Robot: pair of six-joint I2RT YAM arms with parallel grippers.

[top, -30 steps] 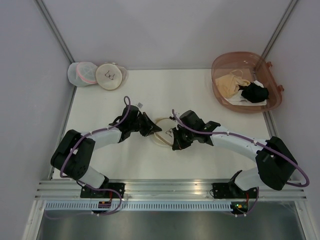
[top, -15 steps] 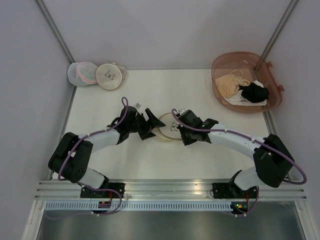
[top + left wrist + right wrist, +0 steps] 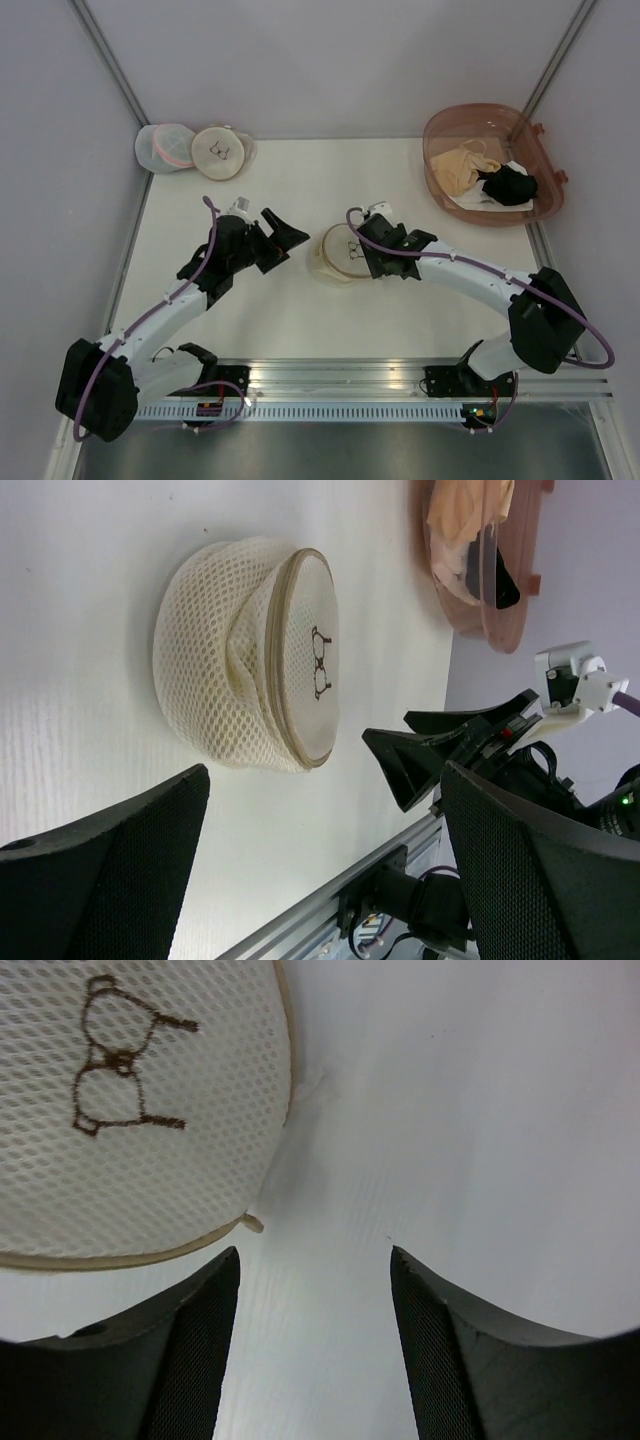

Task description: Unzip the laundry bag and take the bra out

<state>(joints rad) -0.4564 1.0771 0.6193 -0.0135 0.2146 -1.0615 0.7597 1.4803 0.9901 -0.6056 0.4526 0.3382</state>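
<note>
Laundry bag (image 3: 340,256) on counter (image 3: 400,190): soft, light mesh, crushes easily; I judge rim zipper (image 3: 283,670) best hold. Left fingers (image 3: 100,880) spread, empty; right fingers (image 3: 190,1360) spread, empty beside rim.

You see a round cream laundry bag (image 3: 215,670) of open-weave mesh cloth, with smooth fabric tape at its rim. The white table (image 3: 480,1110) looks matt and finely ribbed. The right gripper (image 3: 314,1270) has black fingers (image 3: 190,1360) of matt, dimpled plastic. The translucent pink-brown tub (image 3: 432,140) is glossy plastic.
</note>
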